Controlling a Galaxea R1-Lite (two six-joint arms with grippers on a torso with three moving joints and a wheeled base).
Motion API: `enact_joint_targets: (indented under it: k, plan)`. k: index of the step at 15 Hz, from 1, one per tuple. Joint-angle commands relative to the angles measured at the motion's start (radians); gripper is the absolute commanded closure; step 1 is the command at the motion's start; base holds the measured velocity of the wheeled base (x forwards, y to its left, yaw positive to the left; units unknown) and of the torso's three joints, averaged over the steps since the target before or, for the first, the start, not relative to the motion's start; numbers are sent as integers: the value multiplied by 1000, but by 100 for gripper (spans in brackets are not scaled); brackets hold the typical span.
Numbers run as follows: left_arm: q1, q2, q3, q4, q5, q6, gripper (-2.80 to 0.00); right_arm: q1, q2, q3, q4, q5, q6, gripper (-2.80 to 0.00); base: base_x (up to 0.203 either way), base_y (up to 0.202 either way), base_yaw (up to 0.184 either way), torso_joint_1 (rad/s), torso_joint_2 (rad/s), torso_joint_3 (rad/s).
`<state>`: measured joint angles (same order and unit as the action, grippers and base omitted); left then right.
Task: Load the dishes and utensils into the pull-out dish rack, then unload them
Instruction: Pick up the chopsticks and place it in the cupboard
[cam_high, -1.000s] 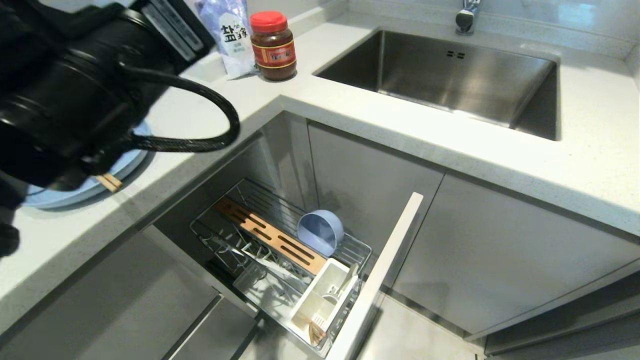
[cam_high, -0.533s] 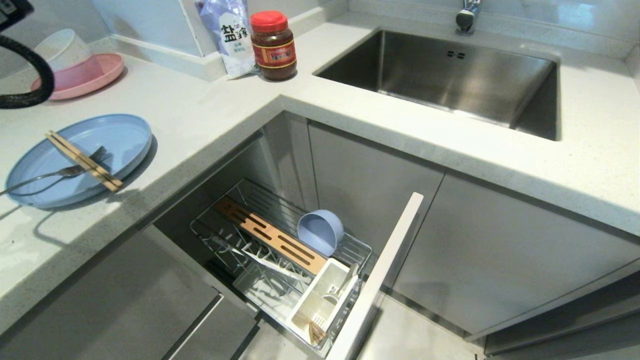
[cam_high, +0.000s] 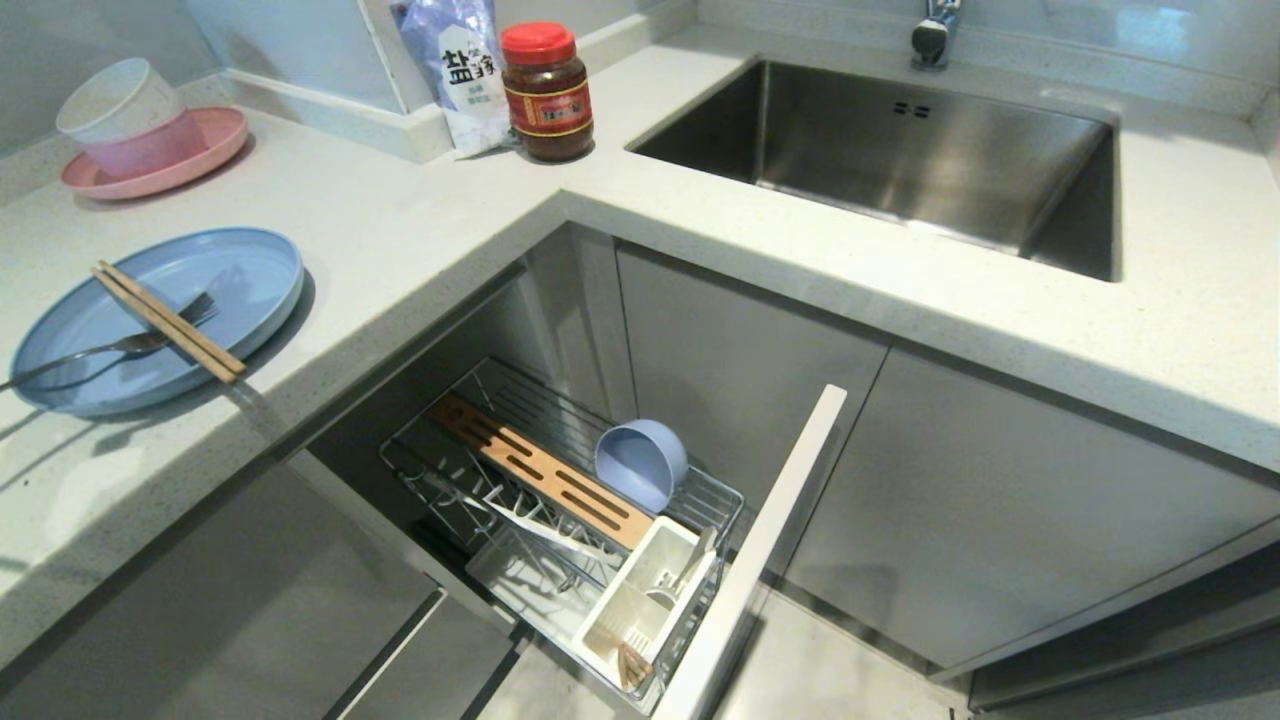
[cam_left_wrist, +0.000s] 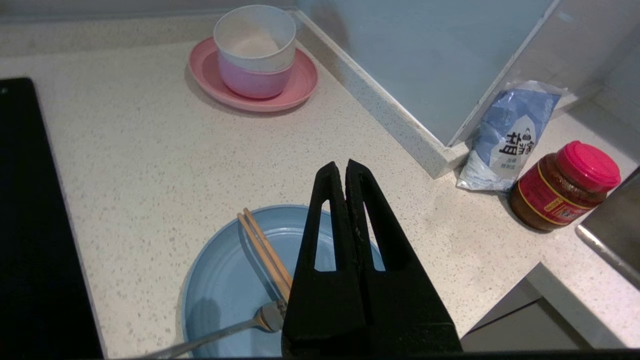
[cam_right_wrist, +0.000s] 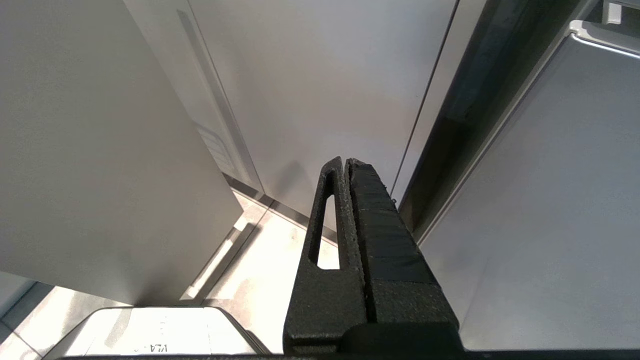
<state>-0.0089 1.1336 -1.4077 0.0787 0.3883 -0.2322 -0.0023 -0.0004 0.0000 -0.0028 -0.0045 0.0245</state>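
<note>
Now the left gripper (cam_left_wrist: 345, 167) hangs closed above the plate (cam_left_wrist: 225, 280).

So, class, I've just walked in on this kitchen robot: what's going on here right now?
Nothing is being held at this moment. The left gripper hangs above the counter with its jaws shut and empty, over the blue plate, which carries the chopsticks and a fork. The blue bowl sits on its side in the pull-out dish rack, which stands open. The right gripper, shut, is down by the cabinet fronts.
</note>
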Motion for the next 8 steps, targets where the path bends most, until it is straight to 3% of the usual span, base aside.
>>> enact_joint_targets:
  k: [1, 6, 8]
  plan:
    - [6, 5, -40, 55, 14, -52, 0, -1, -4, 2, 0, 0, 0, 0, 0, 0, 0, 0, 0, 0]
    - [4, 82, -266, 454, 18, -266, 0, 0, -4, 2, 0, 0, 0, 0, 0, 0, 0, 0, 0, 0]
    - [0, 108, -272, 498, 18, -278, 0, -1, -4, 2, 0, 0, 0, 0, 0, 0, 0, 0, 0, 0]
